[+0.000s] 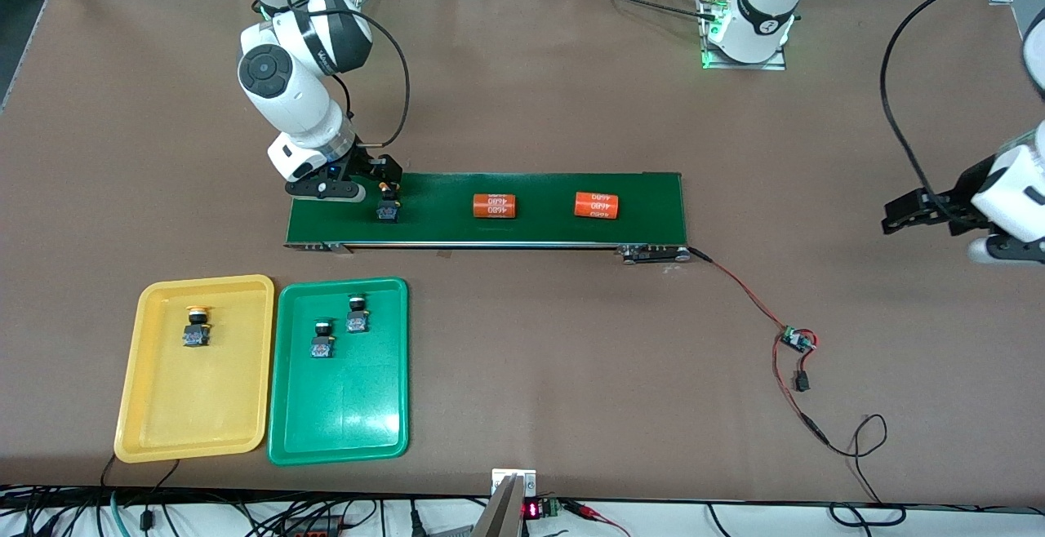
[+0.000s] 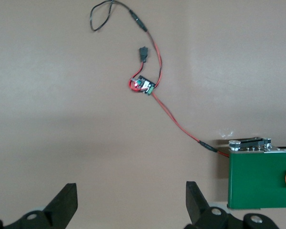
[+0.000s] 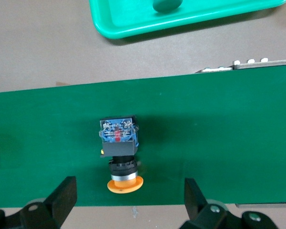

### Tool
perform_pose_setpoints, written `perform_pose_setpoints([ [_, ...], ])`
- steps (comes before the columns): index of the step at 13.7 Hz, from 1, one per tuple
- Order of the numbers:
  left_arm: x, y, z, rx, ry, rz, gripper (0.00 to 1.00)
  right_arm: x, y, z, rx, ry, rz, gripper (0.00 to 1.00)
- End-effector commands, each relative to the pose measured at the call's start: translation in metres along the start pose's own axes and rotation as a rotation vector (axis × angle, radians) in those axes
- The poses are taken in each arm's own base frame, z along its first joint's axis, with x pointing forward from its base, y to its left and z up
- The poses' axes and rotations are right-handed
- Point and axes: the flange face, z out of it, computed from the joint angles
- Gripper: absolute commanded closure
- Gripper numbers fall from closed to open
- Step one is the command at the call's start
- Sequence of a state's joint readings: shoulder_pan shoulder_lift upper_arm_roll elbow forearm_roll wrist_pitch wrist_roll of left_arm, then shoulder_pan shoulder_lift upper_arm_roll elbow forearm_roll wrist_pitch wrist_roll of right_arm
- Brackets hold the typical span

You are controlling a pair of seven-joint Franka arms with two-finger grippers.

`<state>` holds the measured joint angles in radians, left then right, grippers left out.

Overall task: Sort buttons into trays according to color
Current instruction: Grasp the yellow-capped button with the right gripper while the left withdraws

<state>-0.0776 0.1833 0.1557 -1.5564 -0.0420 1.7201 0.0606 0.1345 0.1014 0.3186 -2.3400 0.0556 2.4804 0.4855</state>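
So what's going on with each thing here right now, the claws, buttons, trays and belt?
Right gripper: open, over the yellow button on the belt.
Left gripper: open, waiting over bare table.
Yellow button on the belt: lying on its side, not gripped.
Yellow tray: holds one yellow button.
Green tray: holds two green buttons.
Conveyor belt: carries two orange cylinders.

Four buttons; two trays; two orange cylinders; one belt.

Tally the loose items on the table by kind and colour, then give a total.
Yellow-capped buttons: 2, one in the yellow tray, one on the belt
Green-capped buttons: 2, both in the green tray
Orange cylinders: 2, on the belt
Trays: 2, yellow and green
Total: 8
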Motion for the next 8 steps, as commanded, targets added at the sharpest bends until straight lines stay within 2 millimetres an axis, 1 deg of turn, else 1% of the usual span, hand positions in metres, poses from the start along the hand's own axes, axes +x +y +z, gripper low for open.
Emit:
perform_pose_setpoints([
  [1, -0.003, -0.004, -0.019, -0.023, -0.018, -0.117, 0.00, 0.005, 0.000, 0.018, -0.025, 0.000, -0.022, 0.00],
  [2, -0.005, 0.002, -0.024, -0.022, -0.030, -0.184, 0.00, 0.005, 0.001, 0.023, -0.032, -0.003, -0.031, 0.00],
  [3, -0.007, 0.012, -0.026, -0.019, -0.044, -0.213, 0.00, 0.007, 0.004, 0.031, -0.044, -0.007, -0.042, 0.00],
  [5, -0.006, 0.008, -0.025, -0.021, -0.042, -0.185, 0.00, 0.015, 0.017, 0.051, -0.045, 0.000, -0.042, 0.00],
  [6, -0.005, -0.001, -0.022, -0.029, -0.043, -0.175, 0.00, 0.017, 0.020, 0.055, -0.039, 0.003, -0.037, 0.00],
  [7, -0.003, 0.000, -0.023, -0.037, -0.038, -0.167, 0.00, 0.018, 0.021, 0.058, -0.038, 0.000, -0.036, 0.00],
  [8, -0.003, 0.001, -0.023, -0.042, -0.038, -0.163, 0.00, 0.018, 0.021, 0.058, -0.038, 0.000, -0.036, 0.02],
])
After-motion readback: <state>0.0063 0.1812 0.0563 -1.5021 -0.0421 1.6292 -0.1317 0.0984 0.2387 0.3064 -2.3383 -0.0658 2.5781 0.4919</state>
